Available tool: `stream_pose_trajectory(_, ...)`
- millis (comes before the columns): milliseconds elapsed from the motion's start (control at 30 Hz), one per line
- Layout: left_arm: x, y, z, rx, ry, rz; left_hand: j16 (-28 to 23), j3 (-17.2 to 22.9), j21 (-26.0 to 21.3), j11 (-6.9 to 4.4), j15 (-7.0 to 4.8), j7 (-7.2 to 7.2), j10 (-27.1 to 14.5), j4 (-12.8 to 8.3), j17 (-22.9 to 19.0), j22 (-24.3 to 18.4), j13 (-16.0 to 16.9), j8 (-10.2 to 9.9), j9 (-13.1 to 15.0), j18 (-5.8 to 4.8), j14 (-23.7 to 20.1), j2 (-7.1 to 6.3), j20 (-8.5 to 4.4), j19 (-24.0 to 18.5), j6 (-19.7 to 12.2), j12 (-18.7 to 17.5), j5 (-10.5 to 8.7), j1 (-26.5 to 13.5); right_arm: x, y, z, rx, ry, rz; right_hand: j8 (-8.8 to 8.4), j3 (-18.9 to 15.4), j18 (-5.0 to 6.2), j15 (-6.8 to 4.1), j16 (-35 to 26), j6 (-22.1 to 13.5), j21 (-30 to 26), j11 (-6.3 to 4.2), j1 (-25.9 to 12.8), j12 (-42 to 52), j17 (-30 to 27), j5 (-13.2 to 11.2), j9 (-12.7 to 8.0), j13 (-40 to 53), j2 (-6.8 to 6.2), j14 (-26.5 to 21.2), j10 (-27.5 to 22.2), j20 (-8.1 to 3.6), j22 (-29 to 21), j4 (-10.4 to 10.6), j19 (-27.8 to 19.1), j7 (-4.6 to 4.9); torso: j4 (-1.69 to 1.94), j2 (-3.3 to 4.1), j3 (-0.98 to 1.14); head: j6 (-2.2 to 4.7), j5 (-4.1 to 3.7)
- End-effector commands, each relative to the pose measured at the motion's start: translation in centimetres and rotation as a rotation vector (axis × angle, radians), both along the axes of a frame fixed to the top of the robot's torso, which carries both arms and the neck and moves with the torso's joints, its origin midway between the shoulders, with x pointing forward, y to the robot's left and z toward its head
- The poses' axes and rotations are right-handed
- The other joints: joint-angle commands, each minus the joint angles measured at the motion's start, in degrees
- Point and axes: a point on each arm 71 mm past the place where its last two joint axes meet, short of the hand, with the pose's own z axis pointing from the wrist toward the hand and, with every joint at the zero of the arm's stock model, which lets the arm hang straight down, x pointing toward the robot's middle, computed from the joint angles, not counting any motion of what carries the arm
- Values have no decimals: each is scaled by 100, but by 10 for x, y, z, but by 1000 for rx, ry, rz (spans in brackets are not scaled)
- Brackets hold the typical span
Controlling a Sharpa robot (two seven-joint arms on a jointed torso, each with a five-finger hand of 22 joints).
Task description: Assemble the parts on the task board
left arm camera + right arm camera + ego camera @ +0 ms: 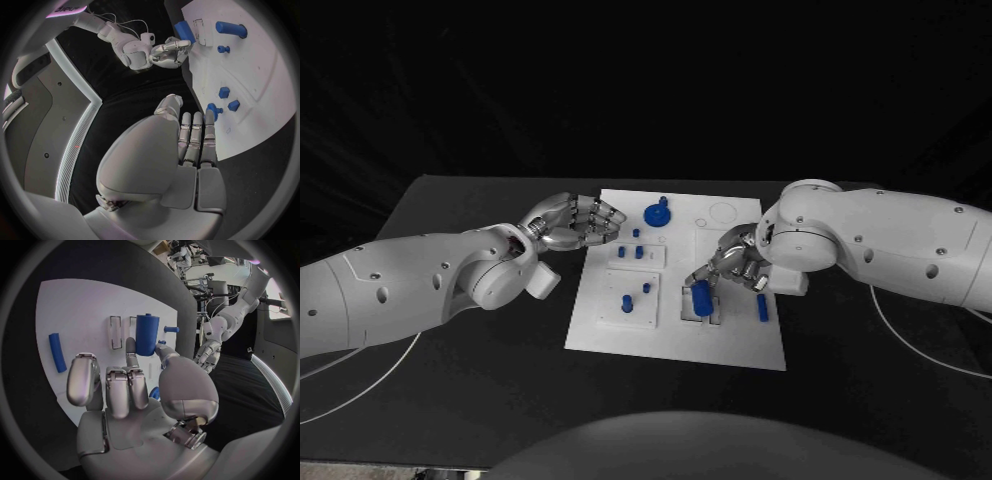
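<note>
Right hand (733, 262) over the middle of the white task board (733, 345), pinching a blue cylinder (700, 297) between thumb and a finger, other fingers loosely apart. Left hand (574, 222) at the board's far left edge, fingers curled, holding nothing. Blue bar (763, 307) flat on the board, right of the cylinder. Small blue pegs (629, 252) near the left hand.

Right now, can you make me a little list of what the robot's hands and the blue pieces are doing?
board: white plate in the middle of the black table
right hand: holds a blue cylinder level over the board
left hand: at the board's left edge, holding nothing, fingers partly curled
loose piece: a blue bar lying flat near the board's right edge
small pieces: blue pegs standing on the board
</note>
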Motion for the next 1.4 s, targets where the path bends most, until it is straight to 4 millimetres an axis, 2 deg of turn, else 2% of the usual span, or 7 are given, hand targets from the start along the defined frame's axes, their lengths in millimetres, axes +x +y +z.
stream_pose_trajectory(33,-1,-3,0,-8,5,-21,28,-12,31,25,37,42,32,11,-7,9,-8,31,8,19,13,39,33,25,1,-34,24,14,-2,4,-2,14,12,-3,-14,561,80,7,20,-37,-42,9,-85,22,1507,-62,14,1509,-3,607,615,18,919,-517,-45,5,0,2,4,1,16)
stream_pose_trajectory(333,-1,-2,0,-8,10,-23,29,-13,34,27,38,43,33,15,-9,13,-11,32,8,17,14,42,37,28,1,-35,25,12,-3,10,-6,9,4,3,-66,579,87,28,20,-93,-91,34,-212,22,1507,-265,28,1509,48,607,615,37,910,-447,-60,33,-4,2,1,1,32)
stream_pose_trajectory(567,-2,-2,0,-7,16,-26,29,-13,34,27,38,43,33,15,-9,13,-11,32,8,17,14,42,37,28,1,-35,25,12,-3,10,-9,-4,-10,8,-112,572,96,43,20,-121,-144,51,-271,22,1507,-621,36,1509,58,607,615,53,900,-433,-73,53,-1,3,3,1,55)
stream_pose_trajectory(867,-2,-2,0,-6,22,-30,29,-15,36,28,40,44,33,17,-10,15,-13,32,8,16,14,43,40,30,2,-36,26,11,-2,6,-9,-25,-34,14,-126,574,94,45,20,-120,-138,53,-251,22,1507,-741,43,1509,51,607,615,58,905,-466,-61,53,-2,-1,-1,1,77)
stream_pose_trajectory(1233,-2,-2,-1,-5,29,-34,30,-17,39,32,44,45,32,22,-13,20,-17,34,9,14,15,45,45,34,4,-38,26,8,-2,1,-9,-24,-44,0,-117,571,96,44,20,-92,-149,51,-261,22,1507,-769,51,1509,61,607,615,58,902,-460,-63,50,-3,0,3,1,109)
stream_pose_trajectory(1400,-3,-2,-1,-4,31,-34,31,-19,41,35,46,46,32,24,-14,22,-18,34,9,12,16,46,48,35,5,-39,26,7,-3,0,-9,-23,-45,-3,-130,480,117,47,20,-79,-254,54,-370,22,1507,-984,62,1509,1,607,615,61,872,-407,-102,55,-2,-3,-1,1,108)
